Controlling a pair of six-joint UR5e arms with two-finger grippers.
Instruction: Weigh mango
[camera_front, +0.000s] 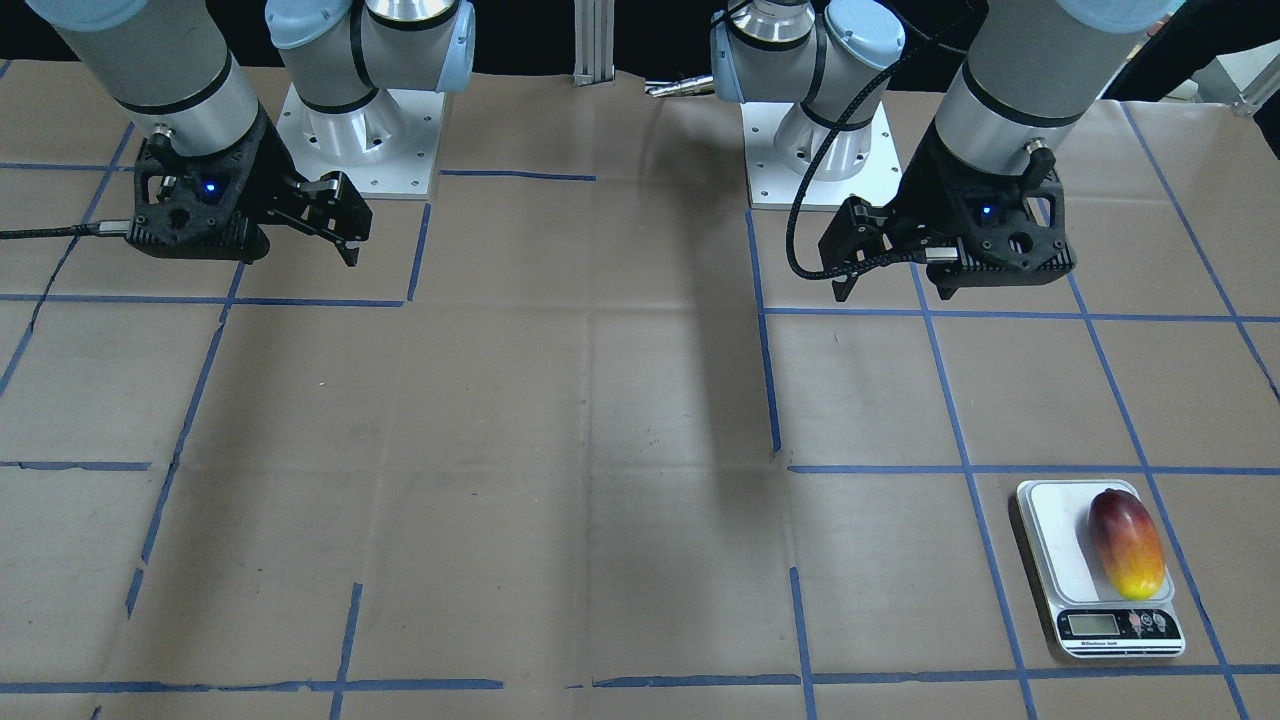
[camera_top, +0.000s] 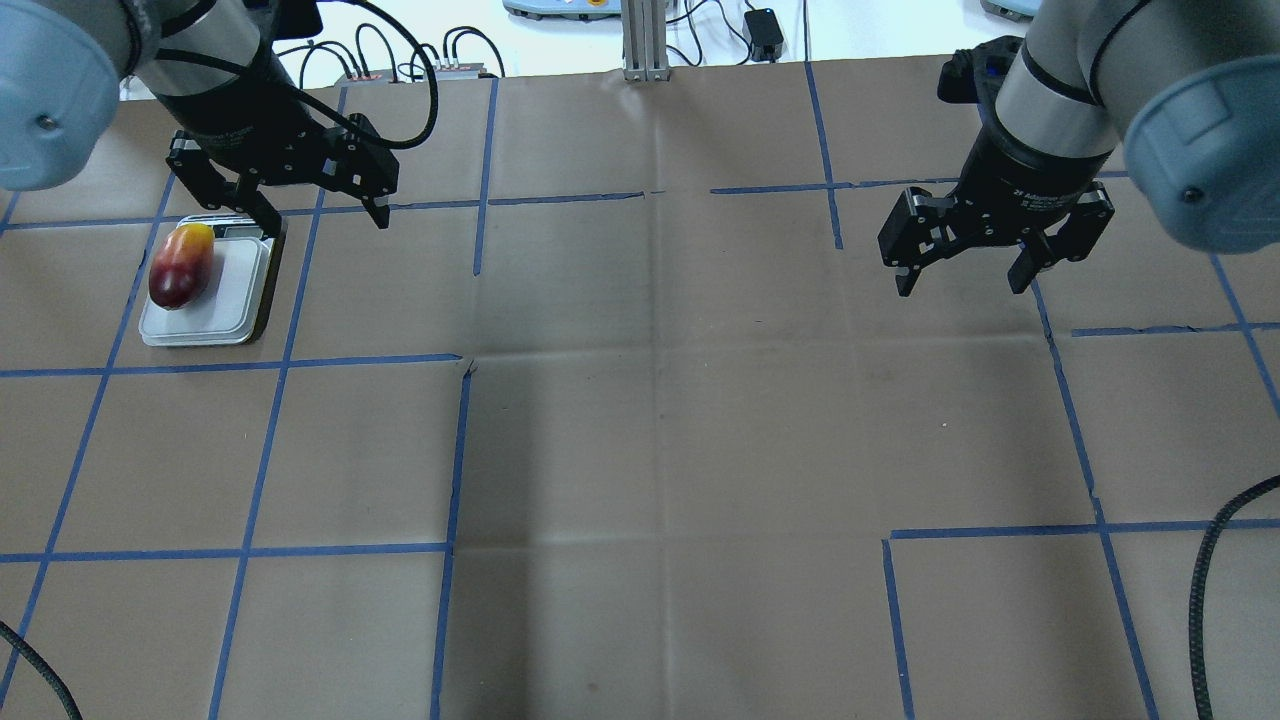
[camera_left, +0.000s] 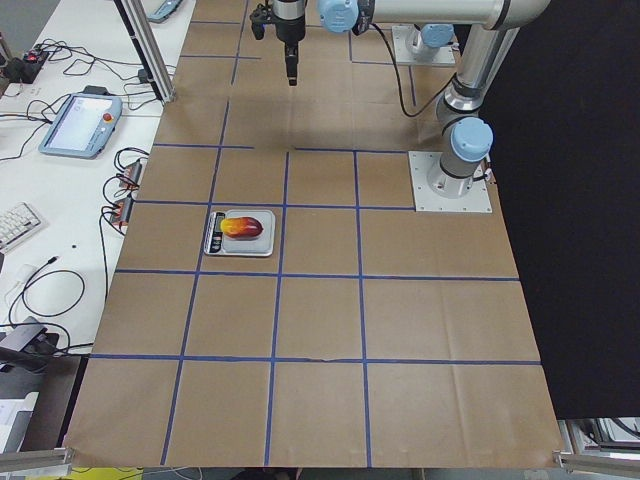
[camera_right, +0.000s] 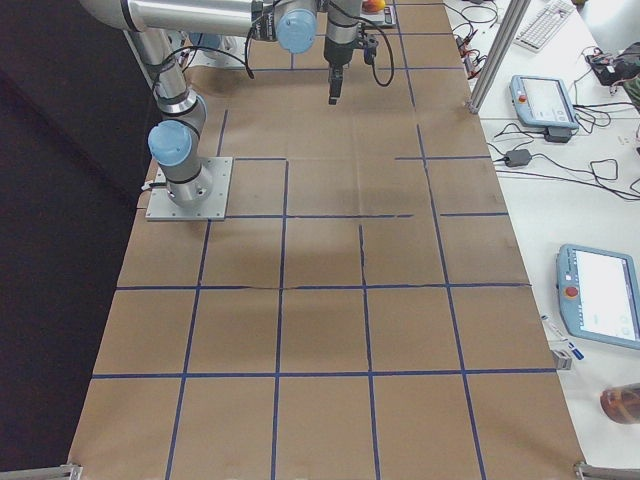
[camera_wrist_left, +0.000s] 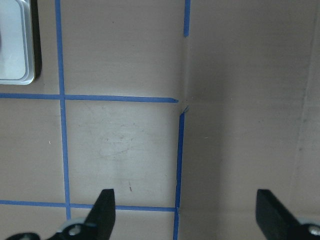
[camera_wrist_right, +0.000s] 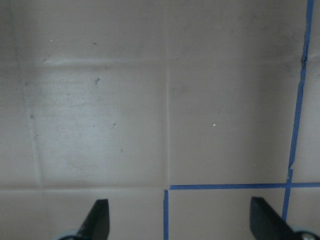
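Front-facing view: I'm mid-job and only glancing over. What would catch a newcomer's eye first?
The red-to-yellow mango stands out first. It lies on the white scale, out on the robot's left and well away from its base. Next are the left arm and right arm, both raised above the blue-taped brown paper, jaws wide open and empty.

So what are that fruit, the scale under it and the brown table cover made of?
The mango looks glossy and smooth, real or plastic, I cannot tell. The scale seems smooth white plastic, with moulded rounded corners. The table cover looks like matte brown paper: it shows fold creases.
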